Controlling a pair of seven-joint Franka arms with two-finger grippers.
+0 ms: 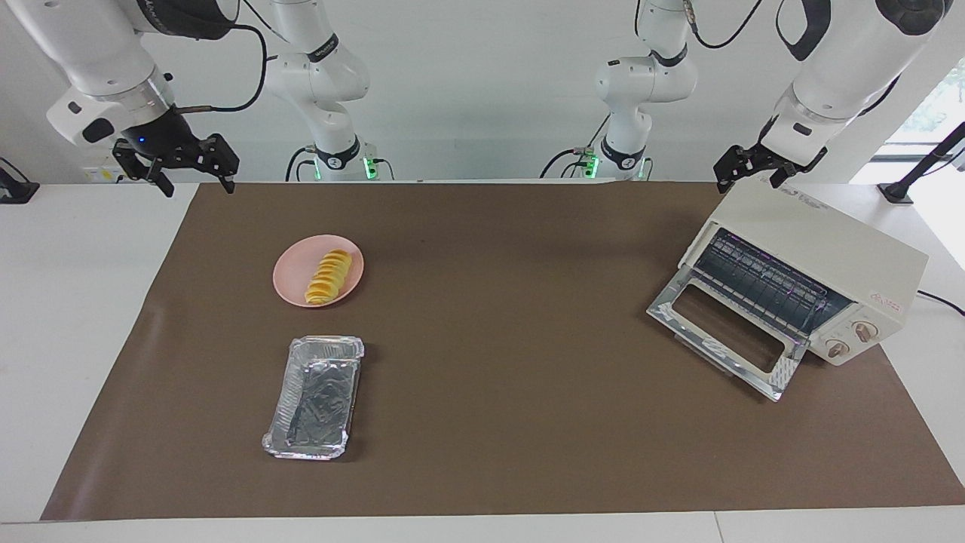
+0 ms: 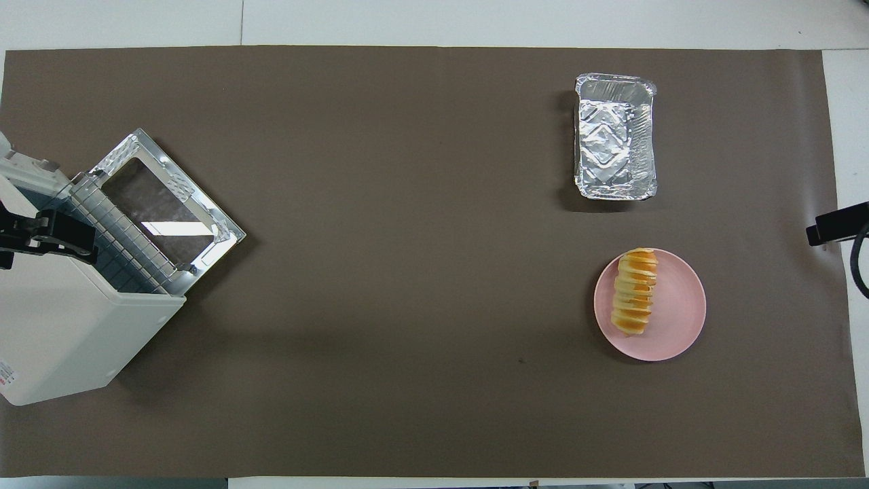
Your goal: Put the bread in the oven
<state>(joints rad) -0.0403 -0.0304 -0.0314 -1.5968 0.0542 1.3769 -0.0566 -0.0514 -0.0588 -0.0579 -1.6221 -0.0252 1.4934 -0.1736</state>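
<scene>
The bread (image 1: 329,277) is seen lying on a round pink plate (image 1: 290,279) toward the right arm's end of the counter (image 1: 513,317), which is covered by a brown mat. A crinkled foil tray (image 1: 315,397) is set farther from the robots than the plate, apart from it. The oven (image 1: 803,279) is placed at the left arm's end, turned at an angle, its glass door folded down and its wire rack exposed. The right claw (image 1: 194,179) is held raised with its fingers spread above the mat's edge; the left claw (image 1: 752,170) is held just above the oven's top.
</scene>
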